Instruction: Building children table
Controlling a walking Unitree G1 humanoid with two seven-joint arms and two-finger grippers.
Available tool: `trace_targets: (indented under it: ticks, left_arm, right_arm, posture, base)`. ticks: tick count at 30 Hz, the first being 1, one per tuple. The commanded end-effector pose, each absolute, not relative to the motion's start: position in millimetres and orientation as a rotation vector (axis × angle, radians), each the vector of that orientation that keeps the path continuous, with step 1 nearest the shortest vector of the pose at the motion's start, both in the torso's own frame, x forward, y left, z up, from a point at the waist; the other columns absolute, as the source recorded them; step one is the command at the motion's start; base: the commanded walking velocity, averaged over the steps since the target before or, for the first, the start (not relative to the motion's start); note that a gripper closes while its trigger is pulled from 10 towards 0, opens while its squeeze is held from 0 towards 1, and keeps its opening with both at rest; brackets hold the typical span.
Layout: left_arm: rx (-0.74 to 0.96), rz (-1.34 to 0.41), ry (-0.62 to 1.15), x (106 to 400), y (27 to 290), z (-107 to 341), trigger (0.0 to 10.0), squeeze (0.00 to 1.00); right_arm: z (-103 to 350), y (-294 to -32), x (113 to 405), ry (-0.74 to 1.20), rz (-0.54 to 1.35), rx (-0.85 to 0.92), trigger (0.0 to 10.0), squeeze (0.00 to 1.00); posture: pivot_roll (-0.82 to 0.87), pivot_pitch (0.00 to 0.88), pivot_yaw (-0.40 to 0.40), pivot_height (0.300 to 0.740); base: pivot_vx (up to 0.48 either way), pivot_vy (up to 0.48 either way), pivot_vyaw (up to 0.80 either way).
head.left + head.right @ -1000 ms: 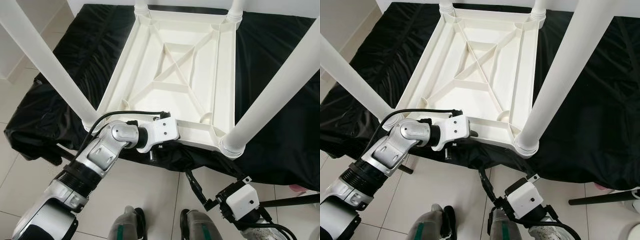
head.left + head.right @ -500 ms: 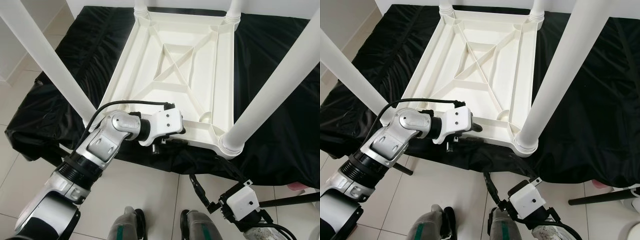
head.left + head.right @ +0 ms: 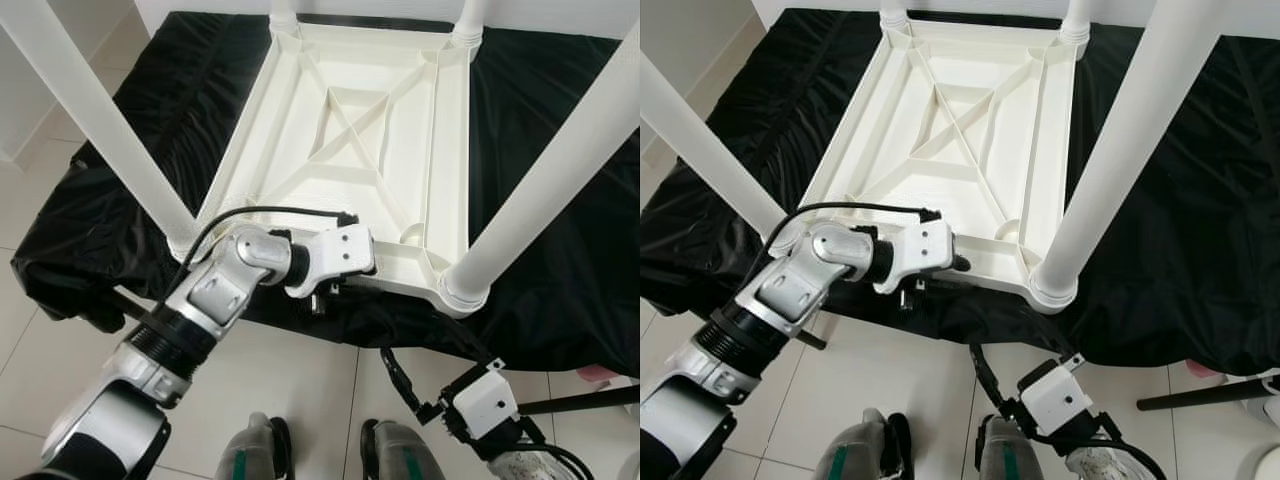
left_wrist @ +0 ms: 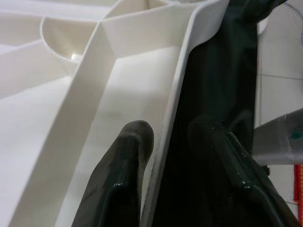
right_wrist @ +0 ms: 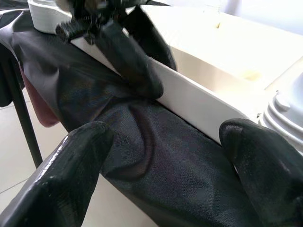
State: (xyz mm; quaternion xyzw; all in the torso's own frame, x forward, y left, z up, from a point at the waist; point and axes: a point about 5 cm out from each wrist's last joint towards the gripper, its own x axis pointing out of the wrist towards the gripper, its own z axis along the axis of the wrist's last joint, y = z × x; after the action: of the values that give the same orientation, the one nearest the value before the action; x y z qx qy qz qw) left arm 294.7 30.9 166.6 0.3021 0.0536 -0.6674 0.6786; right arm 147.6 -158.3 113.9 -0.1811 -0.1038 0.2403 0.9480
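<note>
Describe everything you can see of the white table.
The table is white, plastic-looking, and lies upside down on a black cloth, its ribbed underside crossed by an X brace. Four round legs stand upward from its corners. The left gripper has its jaws astride the near rim, one finger inside, one outside.

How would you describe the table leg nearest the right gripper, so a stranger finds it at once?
On the black cloth lies a white upside-down table with its legs pointing up. The leg stands in the near corner socket on the robot's right, above the right gripper, away from the left gripper.
</note>
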Motion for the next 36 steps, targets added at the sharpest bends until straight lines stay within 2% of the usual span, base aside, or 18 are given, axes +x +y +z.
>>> trace_targets:
  ticks: [1,6,13,14,15,21,27,30,36]
  left_arm:
    - [0.694,-1.442,0.135,298.1,31.6,160.1,10.0,0.00]
    - [0.695,-1.352,0.137,310.6,26.9,160.5,10.0,0.00]
    - [0.686,-1.327,0.142,315.7,24.8,162.7,10.0,0.00]
    - [0.688,-1.325,0.145,316.6,24.5,162.6,7.7,0.00]
    - [0.685,-1.321,0.153,317.7,24.8,162.3,0.0,0.00]
    - [0.696,-1.334,0.158,318.5,26.6,159.7,0.0,0.00]
    - [0.703,-1.350,0.159,321.8,27.0,158.2,0.0,0.00]
    - [0.715,-1.390,0.150,319.5,26.4,158.8,0.0,0.00]
    - [0.689,-1.500,0.123,309.2,25.8,163.0,0.0,0.00]
  right_arm:
    - [110.9,-157.6,144.6,-0.198,0.497,-0.367,10.0,0.00]
    - [111.0,-158.4,144.7,-0.198,0.490,-0.370,10.0,0.00]
    - [109.6,-159.5,145.0,-0.199,0.488,-0.370,10.0,0.00]
    - [108.9,-159.9,145.0,-0.199,0.488,-0.371,10.0,0.00]
    - [107.3,-160.8,144.6,-0.198,0.487,-0.371,10.0,0.00]
    - [102.6,-164.7,142.2,-0.187,0.463,-0.351,10.0,0.00]
    - [92.6,-176.4,133.8,-0.152,0.348,-0.305,10.0,0.00]
    - [87.2,-185.8,130.0,-0.136,0.250,-0.271,10.0,0.00]
    - [88.9,-195.5,138.6,-0.156,0.181,-0.248,10.0,0.00]
  posture:
    - [-0.10,0.159,0.090,0.740]
    - [-0.10,0.160,0.088,0.740]
    - [-0.10,0.160,0.088,0.740]
    - [-0.10,0.160,0.089,0.740]
    - [-0.10,0.161,0.091,0.740]
    - [-0.11,0.162,0.095,0.740]
    - [-0.13,0.165,0.107,0.740]
    - [-0.13,0.165,0.116,0.740]
    - [-0.13,0.159,0.117,0.740]
  base:
    - [0.000,0.000,0.00]
    - [0.000,0.000,0.00]
    - [0.000,0.000,0.00]
    - [0.000,0.000,0.00]
    - [0.000,0.000,0.00]
    - [0.000,0.000,0.00]
    - [0.000,0.000,0.00]
    - [0.000,0.000,0.00]
    - [0.000,0.000,0.00]
